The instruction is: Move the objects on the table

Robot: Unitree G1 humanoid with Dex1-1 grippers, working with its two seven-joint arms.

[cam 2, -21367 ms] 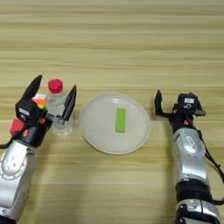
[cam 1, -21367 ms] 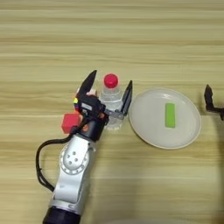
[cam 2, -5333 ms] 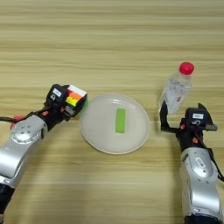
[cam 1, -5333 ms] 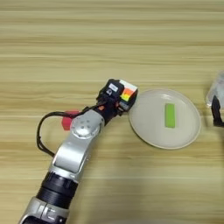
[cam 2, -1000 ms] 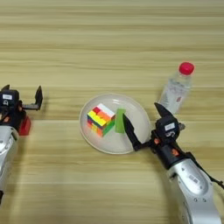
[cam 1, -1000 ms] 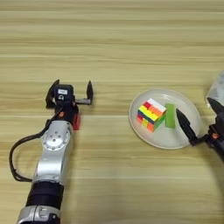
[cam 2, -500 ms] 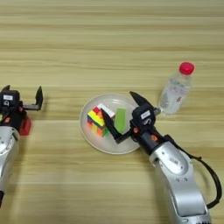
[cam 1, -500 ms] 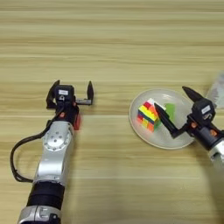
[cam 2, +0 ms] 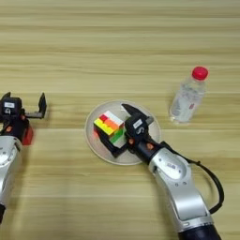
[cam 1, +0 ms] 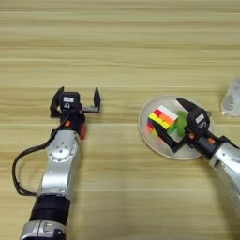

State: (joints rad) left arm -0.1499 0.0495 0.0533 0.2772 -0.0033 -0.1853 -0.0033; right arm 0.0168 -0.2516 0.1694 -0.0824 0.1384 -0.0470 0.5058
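The multicoloured puzzle cube (cam 2: 108,123) sits on the left part of the round white plate (cam 2: 92,136). My right gripper (cam 2: 117,125) is open and straddles the cube. One black finger lies at the cube's far right side and the other at its near left side. The clear bottle with a red cap (cam 2: 186,97) stands upright to the right of the plate. A small red cube (cam 2: 27,135) lies on the table right beside my left forearm. Further left, my left gripper (cam 1: 76,97) hovers above the table, open and holding nothing.
A flat green strip (cam 1: 181,123) lies on the plate, partly hidden behind the right gripper. A black cable (cam 1: 18,169) loops beside the left arm. Bare wooden planks (cam 2: 117,42) stretch across the far half of the table.
The right gripper has slid further left over the plate, so its fingers now flank the puzzle cube. The left arm and bottle have moved too, while the red cube has stayed put.
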